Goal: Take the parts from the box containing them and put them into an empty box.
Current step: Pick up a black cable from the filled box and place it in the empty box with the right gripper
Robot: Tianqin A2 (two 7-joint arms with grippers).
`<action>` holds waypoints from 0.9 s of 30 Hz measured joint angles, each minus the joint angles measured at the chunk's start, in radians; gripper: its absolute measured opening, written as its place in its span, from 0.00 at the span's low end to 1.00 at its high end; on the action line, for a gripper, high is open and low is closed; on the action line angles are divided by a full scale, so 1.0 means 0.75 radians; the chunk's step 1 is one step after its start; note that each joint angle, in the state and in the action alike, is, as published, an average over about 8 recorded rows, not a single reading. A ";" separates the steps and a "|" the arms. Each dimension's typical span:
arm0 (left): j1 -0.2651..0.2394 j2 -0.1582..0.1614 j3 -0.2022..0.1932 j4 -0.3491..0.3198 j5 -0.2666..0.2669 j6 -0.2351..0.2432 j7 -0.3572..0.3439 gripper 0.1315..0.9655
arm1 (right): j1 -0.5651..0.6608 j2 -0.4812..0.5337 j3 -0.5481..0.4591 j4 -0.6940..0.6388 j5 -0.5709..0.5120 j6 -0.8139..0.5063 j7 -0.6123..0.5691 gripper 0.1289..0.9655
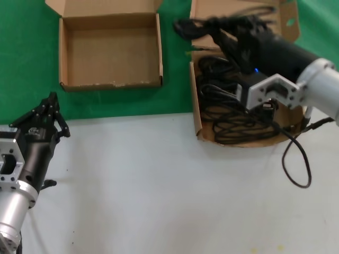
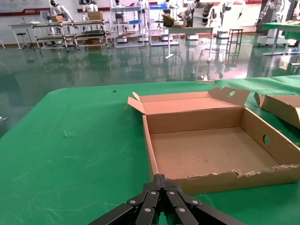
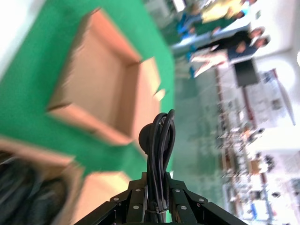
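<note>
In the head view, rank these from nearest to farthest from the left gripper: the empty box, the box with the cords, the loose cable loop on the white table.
1. Empty box, ahead of the left gripper on the green cloth.
2. Box with the cords, across on the right.
3. Cable loop, far right, in front of that box's near right corner.

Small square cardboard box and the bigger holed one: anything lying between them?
Only bare green cloth separates the small square cardboard box from the large holed cardboard box, in the head view.

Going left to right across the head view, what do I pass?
left gripper → empty box → coiled cord held up by the right gripper → box containing the parts → right arm's silver wrist.
</note>
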 joint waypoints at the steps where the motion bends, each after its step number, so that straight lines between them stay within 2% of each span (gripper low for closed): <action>1: 0.000 0.000 0.000 0.000 0.000 0.000 0.000 0.02 | 0.017 -0.006 0.000 0.011 0.000 -0.012 0.002 0.10; 5: 0.000 0.000 0.000 0.000 0.000 0.000 0.000 0.02 | 0.074 -0.066 0.000 0.008 0.000 -0.065 0.006 0.10; 9: 0.000 0.000 0.000 0.000 0.000 0.000 0.000 0.02 | 0.108 -0.169 0.000 -0.068 -0.047 -0.136 0.047 0.10; 16: 0.000 0.000 0.000 0.000 0.000 0.000 0.000 0.02 | 0.098 -0.401 0.045 -0.307 -0.326 -0.274 0.270 0.10; 21: 0.000 0.000 0.000 0.000 0.000 0.000 0.000 0.02 | 0.021 -0.608 0.218 -0.506 -0.559 -0.392 0.354 0.10; 27: 0.000 0.000 0.000 0.000 0.000 0.000 0.000 0.02 | -0.066 -0.842 0.497 -0.739 -0.770 -0.559 0.310 0.10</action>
